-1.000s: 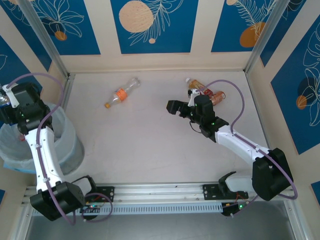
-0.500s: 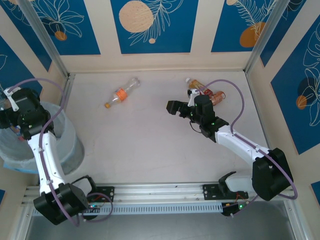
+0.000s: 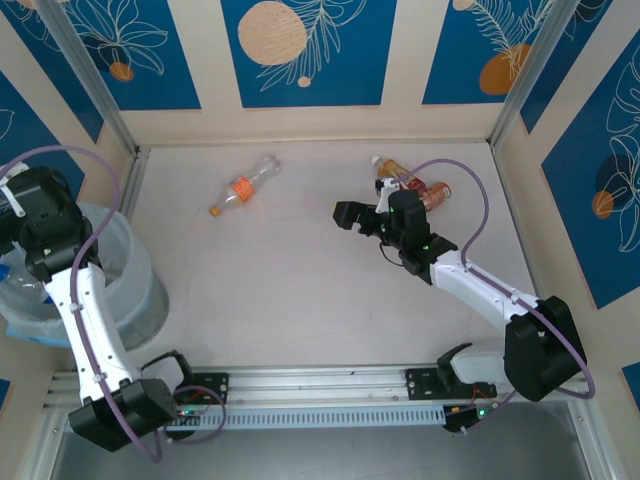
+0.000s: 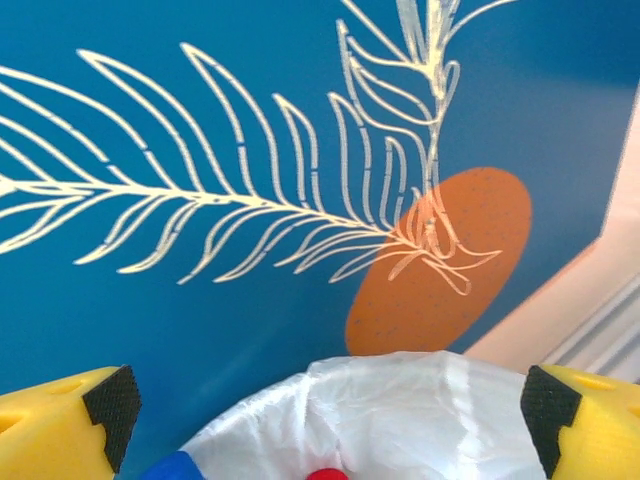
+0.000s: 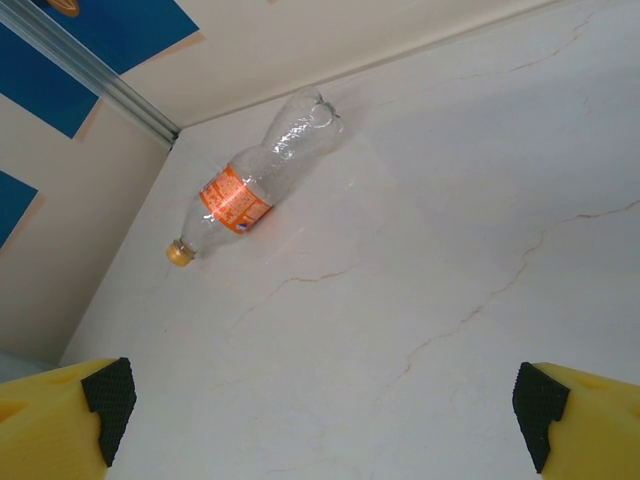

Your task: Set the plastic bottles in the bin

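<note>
We see the left claw point(image 4: 330, 415) spread over the bin point(image 4: 420, 400), a blue cap point(image 4: 172, 466) cut off below it, and the right claw point(image 5: 325, 405) spread facing a bottle point(image 5: 250, 190).

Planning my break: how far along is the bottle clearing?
Done: a blue cap and a red cap show inside the bin, so at least two bottles seem in. In hand: nothing; the left gripper is open above the bin, the right gripper open over the table. Left: the orange-labelled bottle, an amber bottle and a copper-coloured can on the table.
</note>
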Robot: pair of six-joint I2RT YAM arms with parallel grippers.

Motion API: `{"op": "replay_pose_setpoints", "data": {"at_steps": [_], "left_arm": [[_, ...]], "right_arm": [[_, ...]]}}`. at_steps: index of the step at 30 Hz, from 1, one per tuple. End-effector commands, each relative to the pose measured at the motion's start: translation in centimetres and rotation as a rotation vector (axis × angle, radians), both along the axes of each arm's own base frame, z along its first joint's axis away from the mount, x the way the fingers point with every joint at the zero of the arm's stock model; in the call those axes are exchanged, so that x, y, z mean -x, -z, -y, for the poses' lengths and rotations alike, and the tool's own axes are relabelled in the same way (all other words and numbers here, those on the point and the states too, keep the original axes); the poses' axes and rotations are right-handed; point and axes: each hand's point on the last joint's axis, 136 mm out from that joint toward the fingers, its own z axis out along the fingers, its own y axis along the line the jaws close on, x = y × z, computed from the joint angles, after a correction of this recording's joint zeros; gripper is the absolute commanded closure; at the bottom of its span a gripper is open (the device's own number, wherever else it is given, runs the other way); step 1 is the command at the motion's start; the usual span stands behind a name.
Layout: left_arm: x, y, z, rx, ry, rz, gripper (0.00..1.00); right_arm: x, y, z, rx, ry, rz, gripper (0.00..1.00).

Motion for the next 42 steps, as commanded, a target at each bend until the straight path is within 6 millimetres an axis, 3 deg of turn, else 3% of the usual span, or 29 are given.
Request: {"op": "replay_pose_setpoints", "data": {"at_steps": [1, 7, 22, 31, 37, 42], "left_arm": [[-0.8, 0.4, 1.8, 0.099, 0.078, 0.033, 0.01], [-2.8, 0.7, 6.1, 0.193, 0.222, 0.03, 0.01], [-9.4, 1.0, 21.4, 0.256, 0.655, 0.043, 0.01], [-13.6, 3.1, 29.0, 0.265, 0.835, 0.016, 0.01], [-17.1, 6.2, 34.0, 0.309, 0.974, -0.078, 0.01], [-20.1, 9.4, 36.0, 0.33, 0.991, -0.184, 0.01]], "right_arm": [[0.1, -0.8, 0.0, -0.007, 0.003, 0.009, 0.01], [0.5, -0.3, 0.3, -0.005, 0.018, -0.024, 0.01], [1.0, -0.2, 1.2, -0.007, 0.054, 0.01, 0.01], [0.9, -0.3, 0.5, -0.035, 0.032, 0.001, 0.01], [0.9, -0.4, 0.8, -0.024, 0.047, 0.001, 0.01], [1.5, -0.1, 1.4, -0.018, 0.069, -0.021, 0.01]]}}
